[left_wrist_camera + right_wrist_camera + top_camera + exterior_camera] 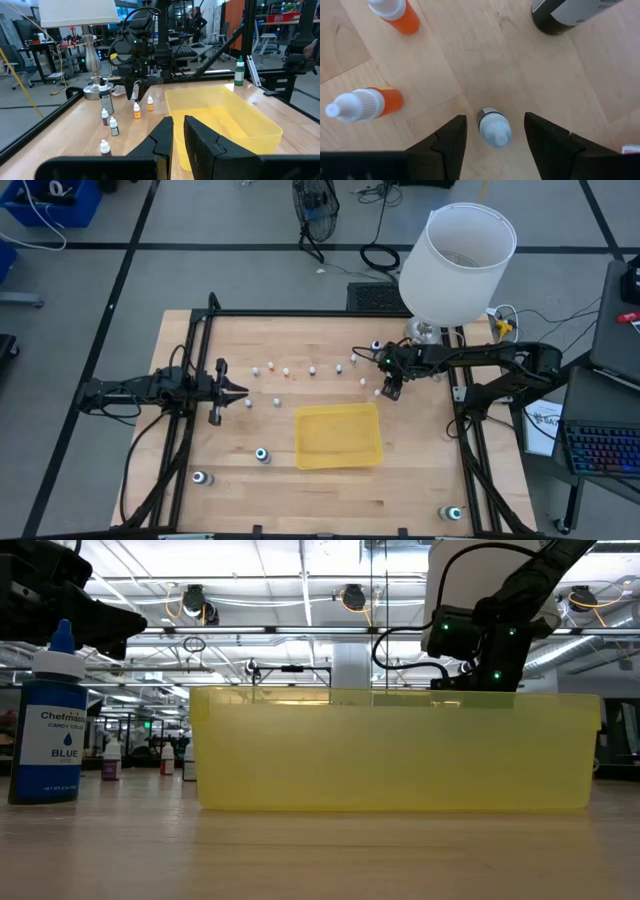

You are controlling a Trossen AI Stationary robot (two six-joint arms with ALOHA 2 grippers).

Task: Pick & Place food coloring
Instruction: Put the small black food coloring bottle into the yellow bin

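The yellow tray (338,435) is sitting near the middle of the wooden table (420,470), and everything else is placed around it. Beyond the tray's far edge, a loose row of tiny dropper bottles (285,370) is standing on the wood. The right gripper (391,391) is hanging just past the tray's far right corner, pointing down at the table, with its fingers (447,142) spread apart on either side of a small white-capped bottle (494,128). That bottle is standing upright between the fingers, and neither finger is touching it, so nothing is being grasped. Beside it, two orange bottles (362,104) are standing on the wood, and the base of a larger dark bottle (570,14) is showing a little farther off.

The left gripper (240,391) is waiting to the left of the tray, well apart from it, with its fingers (162,137) slightly apart and nothing between them.

Larger bottles with round caps are standing around the tray: one (262,454) just off its left side, one (200,478) farther toward the near left corner of the table, and one (453,513) toward the near right corner. In the low view, a blue bottle (53,720) is standing upright left of the tray. A white lamp (455,265) is standing behind the tray at the table's far right.
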